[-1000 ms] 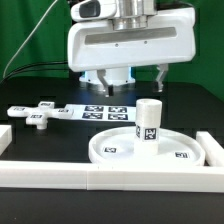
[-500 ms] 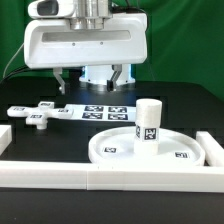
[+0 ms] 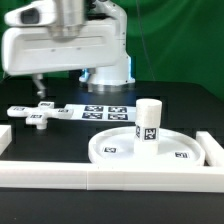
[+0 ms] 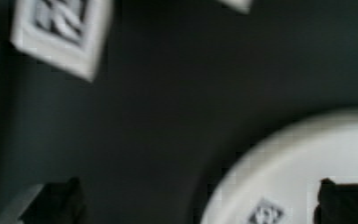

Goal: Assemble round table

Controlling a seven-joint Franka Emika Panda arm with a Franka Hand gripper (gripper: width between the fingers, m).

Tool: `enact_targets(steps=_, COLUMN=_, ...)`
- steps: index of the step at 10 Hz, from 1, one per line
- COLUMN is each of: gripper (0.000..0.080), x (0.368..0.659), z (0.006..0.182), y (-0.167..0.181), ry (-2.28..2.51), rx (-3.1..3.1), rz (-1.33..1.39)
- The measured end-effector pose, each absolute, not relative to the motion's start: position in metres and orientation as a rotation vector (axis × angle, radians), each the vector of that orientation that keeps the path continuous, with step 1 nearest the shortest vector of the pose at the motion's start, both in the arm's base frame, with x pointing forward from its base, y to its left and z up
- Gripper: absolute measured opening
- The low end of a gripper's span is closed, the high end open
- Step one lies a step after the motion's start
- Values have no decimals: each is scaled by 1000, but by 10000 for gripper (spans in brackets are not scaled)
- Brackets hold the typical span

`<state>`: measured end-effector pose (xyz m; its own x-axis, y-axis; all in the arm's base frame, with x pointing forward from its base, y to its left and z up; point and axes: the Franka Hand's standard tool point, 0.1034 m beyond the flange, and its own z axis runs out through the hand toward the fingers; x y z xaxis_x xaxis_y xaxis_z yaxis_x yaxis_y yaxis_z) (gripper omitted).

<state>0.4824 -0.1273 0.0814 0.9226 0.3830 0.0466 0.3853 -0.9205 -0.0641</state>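
The large round disc [image 3: 118, 150] lies on the black table at the exterior view's right. The short leg [image 3: 148, 122] stands upright on it. At the left lies the cross-shaped foot [image 3: 35, 114], raised off the table on its short stub. My gripper [image 3: 66, 86] hangs open and empty above and behind the foot, clear of every part. One finger [image 3: 40, 88] shows above the foot. In the wrist view the gripper [image 4: 202, 205] has dark table and a curved white rim with a small tag, likely the disc [image 4: 318, 165], between its spread fingertips [image 4: 60, 200].
The marker board [image 3: 105, 112] lies flat between foot and disc, and a tag on the foot's arm shows blurred in the wrist view. White border rails run along the front [image 3: 110, 178], the right [image 3: 215, 150] and the left [image 3: 5, 134]. The arm's white base [image 3: 108, 72] stands behind.
The gripper has swept steadily to the exterior view's left, from above the leg to above the foot, staying open. The table parts have not moved.
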Motion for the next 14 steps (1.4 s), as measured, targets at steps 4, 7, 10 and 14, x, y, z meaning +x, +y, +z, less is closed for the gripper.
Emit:
enact_targets(steps=4, gripper=649, x=476, z=79, y=-134, ry=-658, rx=-2998, rz=-46)
enact_targets(steps=7, gripper=649, x=470, z=74, y=-147, ry=-1149, rx=-2899, rz=-85)
enact_targets(steps=10, gripper=649, x=451, z=65, y=-158, ry=-1121, rx=-2881, rz=-47)
enact_targets(steps=14, gripper=649, x=440, z=55, y=-161, ry=-1146, rx=-2925, rz=-73)
